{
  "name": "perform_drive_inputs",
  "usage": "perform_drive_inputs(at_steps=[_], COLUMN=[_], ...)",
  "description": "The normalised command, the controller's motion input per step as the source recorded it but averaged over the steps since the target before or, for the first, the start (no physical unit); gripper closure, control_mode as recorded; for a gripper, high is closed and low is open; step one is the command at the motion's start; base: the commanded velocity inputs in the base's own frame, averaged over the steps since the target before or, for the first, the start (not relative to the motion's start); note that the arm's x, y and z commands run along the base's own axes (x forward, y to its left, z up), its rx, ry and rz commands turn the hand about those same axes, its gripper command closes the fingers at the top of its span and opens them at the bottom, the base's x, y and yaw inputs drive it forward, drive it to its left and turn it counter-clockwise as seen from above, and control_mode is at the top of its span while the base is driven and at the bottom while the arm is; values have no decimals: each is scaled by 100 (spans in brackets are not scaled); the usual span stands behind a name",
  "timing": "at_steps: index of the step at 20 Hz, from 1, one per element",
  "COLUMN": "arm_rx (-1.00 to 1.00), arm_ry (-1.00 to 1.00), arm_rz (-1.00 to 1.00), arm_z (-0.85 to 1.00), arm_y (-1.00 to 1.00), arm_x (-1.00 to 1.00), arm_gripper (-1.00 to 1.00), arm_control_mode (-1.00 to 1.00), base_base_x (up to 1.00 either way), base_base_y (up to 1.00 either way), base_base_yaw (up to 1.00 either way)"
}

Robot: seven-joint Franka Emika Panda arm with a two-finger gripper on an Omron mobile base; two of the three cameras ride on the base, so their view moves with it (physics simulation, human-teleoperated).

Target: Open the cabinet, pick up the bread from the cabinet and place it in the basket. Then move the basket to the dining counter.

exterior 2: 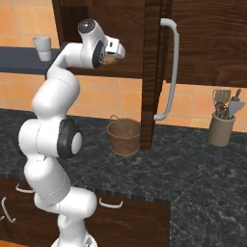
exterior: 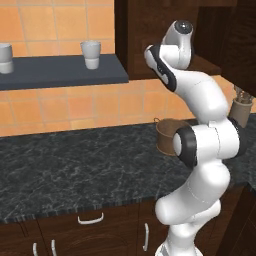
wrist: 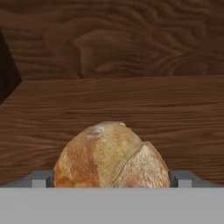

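Note:
The bread (wrist: 111,157), a golden-brown roll with a split crust, lies on the wooden shelf inside the cabinet (exterior 2: 125,29). My gripper (wrist: 112,179) is closed on the roll, with one fingertip pressed against each side. The cabinet door (exterior 2: 152,72) stands swung out, its silver bar handle (exterior 2: 172,67) facing right. My hand (exterior 2: 115,49) reaches into the cabinet opening. The basket (exterior 2: 124,136) (exterior: 167,136) sits on the black counter directly under the cabinet. The dining counter is out of view.
A brown utensil holder (exterior 2: 221,126) with tools stands on the black marbled counter (exterior 2: 202,169) to the right. A dark wall shelf (exterior: 60,72) at the left carries two white cups (exterior: 91,54). Drawers with curved handles (exterior: 90,218) run below the counter.

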Motion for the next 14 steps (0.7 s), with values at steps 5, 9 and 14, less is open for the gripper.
perform_drive_inputs(at_steps=[5, 9, 14], arm_rx=[0, 0, 0], arm_ry=[-1, -1, 0], arm_rz=[0, 0, 0], arm_z=[-12, 10, 2], arm_y=[0, 13, 18], arm_x=[-51, -100, -100], arm_gripper=[100, 100, 100], arm_control_mode=[-100, -100, -100], base_base_x=[0, 0, 0], base_base_y=[0, 0, 0], base_base_yaw=[0, 0, 0])
